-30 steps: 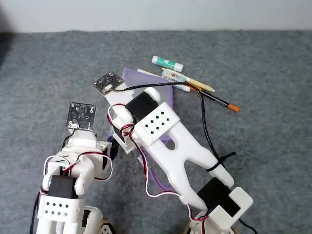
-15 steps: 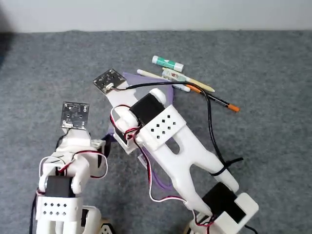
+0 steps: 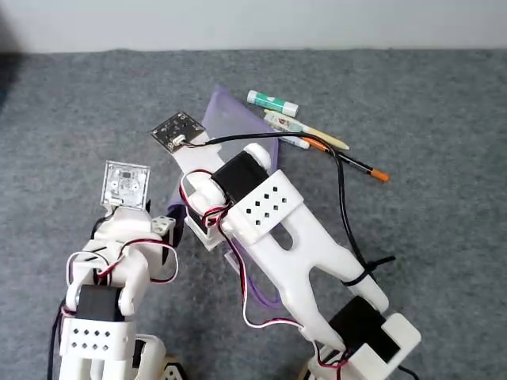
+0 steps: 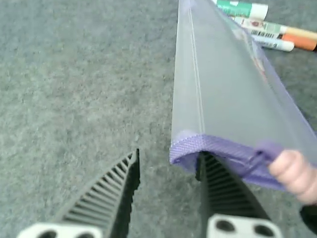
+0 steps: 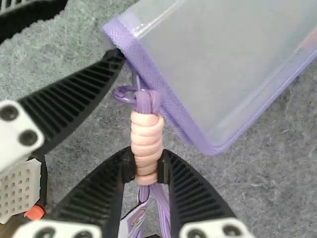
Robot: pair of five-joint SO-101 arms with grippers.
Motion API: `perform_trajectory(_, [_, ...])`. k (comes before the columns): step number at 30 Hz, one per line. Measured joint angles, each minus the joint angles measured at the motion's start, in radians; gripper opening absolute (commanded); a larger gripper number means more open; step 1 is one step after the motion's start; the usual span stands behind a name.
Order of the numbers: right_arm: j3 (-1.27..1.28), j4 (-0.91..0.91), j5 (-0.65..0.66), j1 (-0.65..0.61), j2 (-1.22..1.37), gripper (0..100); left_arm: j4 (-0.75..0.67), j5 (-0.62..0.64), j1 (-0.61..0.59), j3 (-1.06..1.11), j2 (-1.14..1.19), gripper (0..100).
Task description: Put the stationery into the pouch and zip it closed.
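The purple translucent pouch (image 3: 238, 127) is tilted up on edge off the carpet. Its woven corner (image 4: 187, 145) sits between the fingers of my open left gripper (image 4: 168, 159), against one finger (image 4: 223, 188). My right gripper (image 5: 147, 157) is shut on the pink beaded zipper pull (image 5: 146, 141) at that same corner; the pull (image 4: 292, 171) also shows beside the left gripper. The stationery lies on the carpet beyond the pouch: a green-capped glue stick (image 3: 272, 101), several pens (image 3: 309, 133) and a black pen with an orange tip (image 3: 358, 165).
Grey carpet (image 3: 428, 103) covers the table, with free room to the left and right of the arms. The right arm's black cable (image 3: 337, 198) loops over the pens. A pale wall runs along the far edge.
The pouch, already tilted, has twisted, its far corner now farther away. The left arm has shifted slightly beside the pouch's near corner.
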Motion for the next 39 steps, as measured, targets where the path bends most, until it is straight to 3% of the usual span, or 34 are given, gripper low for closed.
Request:
perform_trajectory(20, [0.000, 0.003, 0.000, -0.052, 0.000, 0.8, -0.158, 0.005, 0.000, 0.169, 0.000, 13])
perform_trajectory(31, [0.000, 0.005, 0.000, -0.054, 0.000, 0.8, -0.255, 0.000, 0.063, 0.238, 0.000, 13])
perform_trajectory(37, [0.000, 0.005, 0.000, -0.055, 0.000, 0.8, -0.267, 0.002, 0.071, 0.265, 0.000, 1])
perform_trajectory(39, [0.000, 0.005, 0.000, -0.055, 0.000, 0.8, -0.267, 0.005, 0.071, 0.265, 0.000, 1])
